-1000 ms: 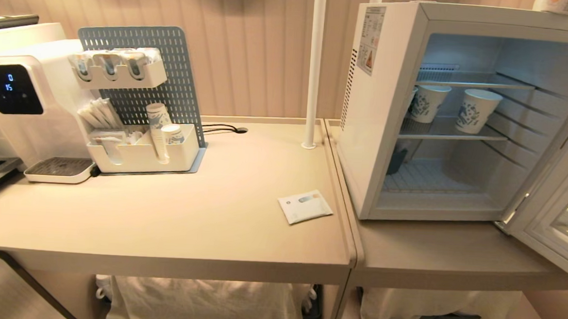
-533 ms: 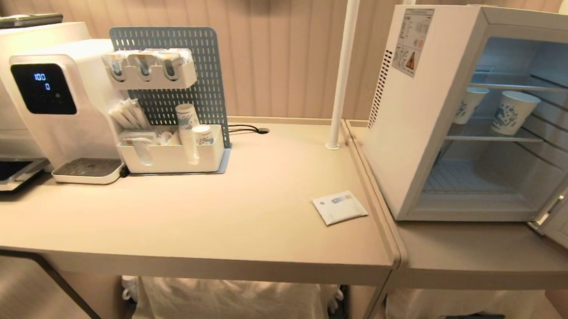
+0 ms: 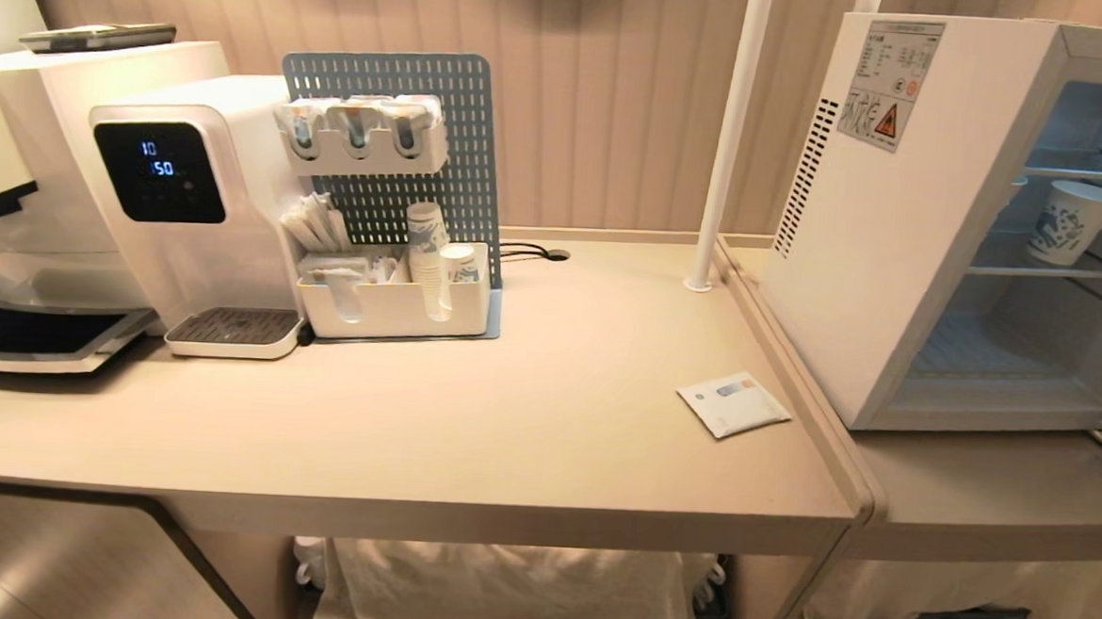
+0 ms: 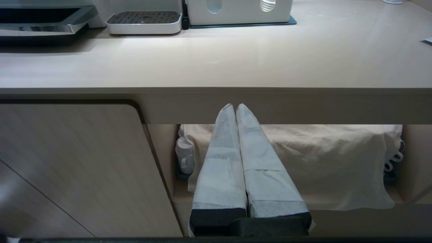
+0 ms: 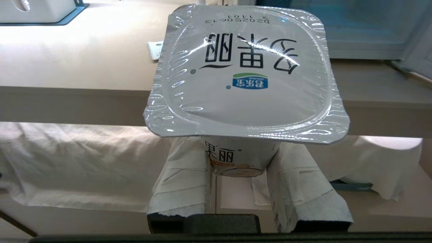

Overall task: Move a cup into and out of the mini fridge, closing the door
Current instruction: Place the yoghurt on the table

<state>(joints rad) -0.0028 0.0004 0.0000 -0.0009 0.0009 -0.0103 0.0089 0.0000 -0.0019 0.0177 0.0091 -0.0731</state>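
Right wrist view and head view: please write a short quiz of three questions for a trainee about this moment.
1. True or false: the right gripper holds the cup between its fingers.
2. How do the fingers of the left gripper stand? A) wide apart B) pressed together, holding nothing C) closed on a paper cup
3. Fill in: the flat white packet lies on the table, near the vented side of the ______.

Key
1. True.
2. B.
3. mini fridge, which stands open, with a patterned paper cup on its shelf.
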